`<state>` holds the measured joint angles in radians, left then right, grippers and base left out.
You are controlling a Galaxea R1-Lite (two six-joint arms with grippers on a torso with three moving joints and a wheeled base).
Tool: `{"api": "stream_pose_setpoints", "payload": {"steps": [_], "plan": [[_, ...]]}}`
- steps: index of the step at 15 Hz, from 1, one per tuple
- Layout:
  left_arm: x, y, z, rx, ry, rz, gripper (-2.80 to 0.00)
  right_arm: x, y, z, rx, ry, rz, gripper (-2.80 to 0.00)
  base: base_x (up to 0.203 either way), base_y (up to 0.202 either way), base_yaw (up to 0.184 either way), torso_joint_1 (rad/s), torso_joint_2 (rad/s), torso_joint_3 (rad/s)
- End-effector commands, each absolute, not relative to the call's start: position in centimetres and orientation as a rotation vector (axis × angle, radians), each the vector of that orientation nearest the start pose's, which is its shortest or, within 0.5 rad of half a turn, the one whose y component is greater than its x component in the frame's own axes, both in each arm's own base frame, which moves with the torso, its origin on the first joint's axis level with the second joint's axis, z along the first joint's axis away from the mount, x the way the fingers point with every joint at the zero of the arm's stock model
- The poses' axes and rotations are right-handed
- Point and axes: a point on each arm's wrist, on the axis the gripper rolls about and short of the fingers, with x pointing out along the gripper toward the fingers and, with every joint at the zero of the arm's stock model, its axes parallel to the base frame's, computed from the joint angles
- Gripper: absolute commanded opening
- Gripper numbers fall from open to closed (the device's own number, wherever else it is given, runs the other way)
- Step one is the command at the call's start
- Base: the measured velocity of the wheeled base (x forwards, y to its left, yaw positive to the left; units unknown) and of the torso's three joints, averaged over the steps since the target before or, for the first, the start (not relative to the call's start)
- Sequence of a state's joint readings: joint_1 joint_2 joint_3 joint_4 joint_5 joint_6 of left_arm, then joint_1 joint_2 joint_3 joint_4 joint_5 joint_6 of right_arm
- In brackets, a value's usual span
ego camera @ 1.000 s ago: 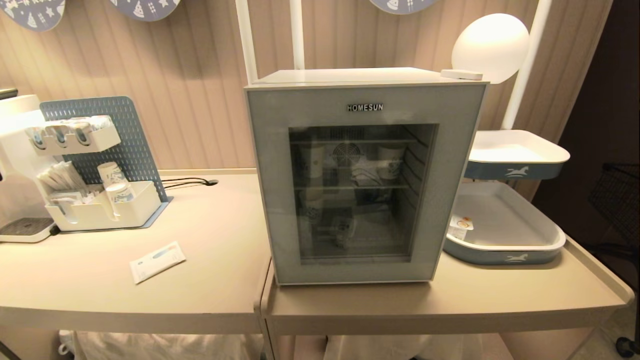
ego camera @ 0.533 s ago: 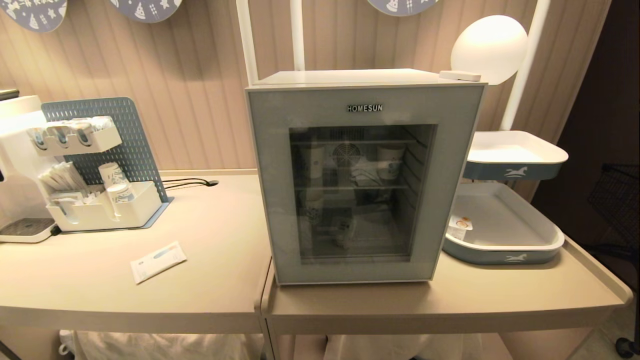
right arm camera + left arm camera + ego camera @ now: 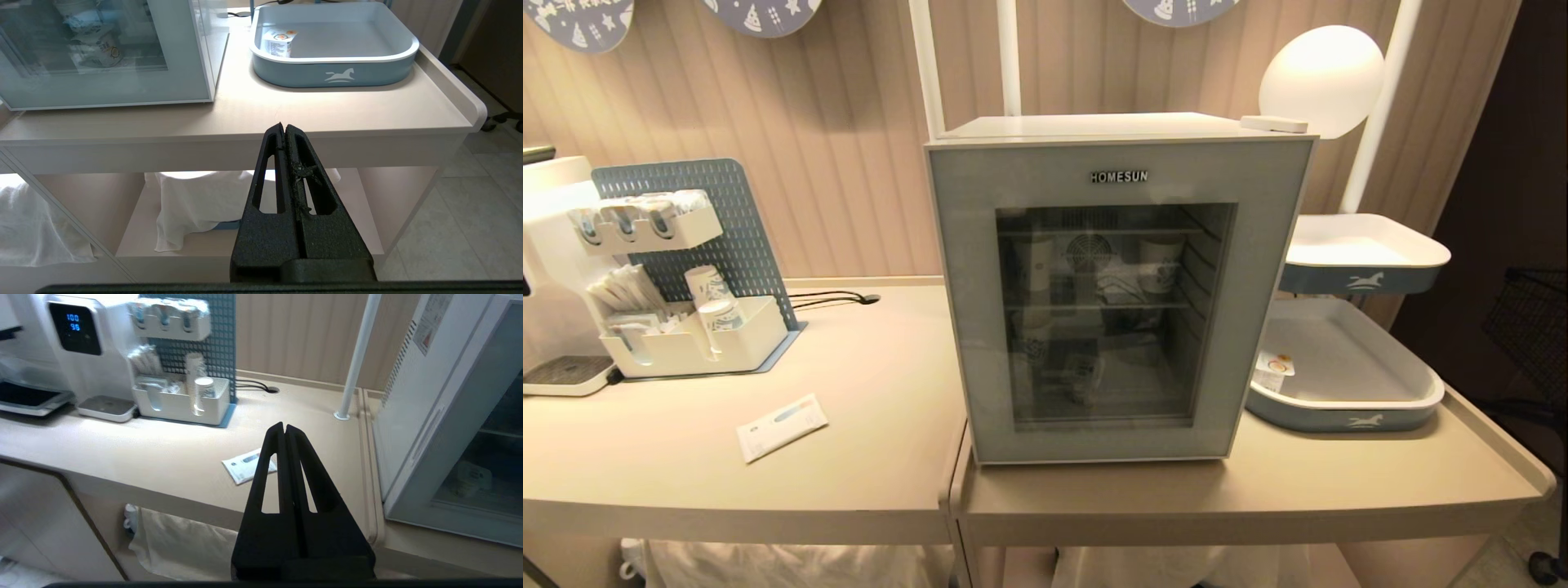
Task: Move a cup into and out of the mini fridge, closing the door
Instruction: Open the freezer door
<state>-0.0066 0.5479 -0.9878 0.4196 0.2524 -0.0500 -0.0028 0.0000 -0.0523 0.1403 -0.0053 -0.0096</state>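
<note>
The white mini fridge [image 3: 1094,125] lettered HOMESUN stands mid-table. Its grey-blue glass door [image 3: 964,310] is closed. Behind the glass, on the lower shelf, a small squat white cup [image 3: 100,47] with pale print shows dimly, also in the head view [image 3: 1086,377]. My left gripper [image 3: 284,426] is shut and empty. It hovers at the table's front edge, left of the fridge's side wall [image 3: 412,396]. My right gripper [image 3: 283,125] is shut and empty, low in front of the table edge, right of the door [image 3: 179,53]. Neither gripper shows in the head view.
A grey-blue tray [image 3: 1347,402] right of the fridge holds a small cup with an orange mark on its lid [image 3: 1272,369]. A second tray [image 3: 1364,279] sits above it. At the left are a white organiser with paper cups [image 3: 686,347], a water dispenser [image 3: 81,343] and a flat sachet [image 3: 780,426].
The head view has shifted very slightly. Nothing on the tables has moved and the door has stayed closed.
</note>
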Motion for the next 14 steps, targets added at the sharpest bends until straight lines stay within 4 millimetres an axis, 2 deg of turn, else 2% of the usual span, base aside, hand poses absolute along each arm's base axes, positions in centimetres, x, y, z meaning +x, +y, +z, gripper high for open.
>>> {"api": "stream_pose_setpoints", "payload": {"steps": [1, 5, 8, 10, 12, 13, 14], "plan": [[3.4, 0.4, 32.2, -0.044, 0.126, 0.197, -2.80, -2.7, 0.0, 7.5, -0.011, 0.090, -0.010, -2.80, 0.000, 0.000, 0.000, 0.000, 0.00, 0.000], [12.7, -0.2, 35.8, -0.130, 0.244, -0.117, -2.80, -2.7, 0.0, 7.6, -0.011, 0.089, -0.010, -2.80, 0.000, 0.000, 0.000, 0.000, 0.00, 0.000], [21.0, 1.3, 37.0, -0.282, 0.325, -0.429, -2.80, -2.7, 0.0, 7.5, -0.013, 0.094, -0.012, -2.80, 0.000, 0.000, 0.000, 0.000, 0.00, 0.000], [25.1, 4.1, 36.1, -0.415, 0.380, -0.766, -2.80, -2.7, 0.0, 7.6, -0.013, 0.092, -0.012, -2.80, 0.000, 0.000, 0.000, 0.000, 0.00, 0.000], [29.1, 7.1, 33.4, -0.497, 0.411, -0.975, -2.80, -2.7, 0.0, 7.5, -0.013, 0.094, -0.012, -2.80, 0.000, 0.000, 0.000, 0.000, 0.00, 0.000], [30.6, 7.6, 31.8, -0.482, 0.406, -1.024, -2.80, -2.7, 0.0, 7.5, -0.013, 0.094, -0.011, -2.80, 0.000, 0.000, 0.000, 0.000, 0.00, 0.000], [31.9, 7.2, 30.2, -0.439, 0.394, -1.073, -2.80, -2.7, 0.0, 7.6, -0.013, 0.092, -0.012, -2.80, 0.000, 0.000, 0.000, 0.000, 0.00, 0.000]]}}
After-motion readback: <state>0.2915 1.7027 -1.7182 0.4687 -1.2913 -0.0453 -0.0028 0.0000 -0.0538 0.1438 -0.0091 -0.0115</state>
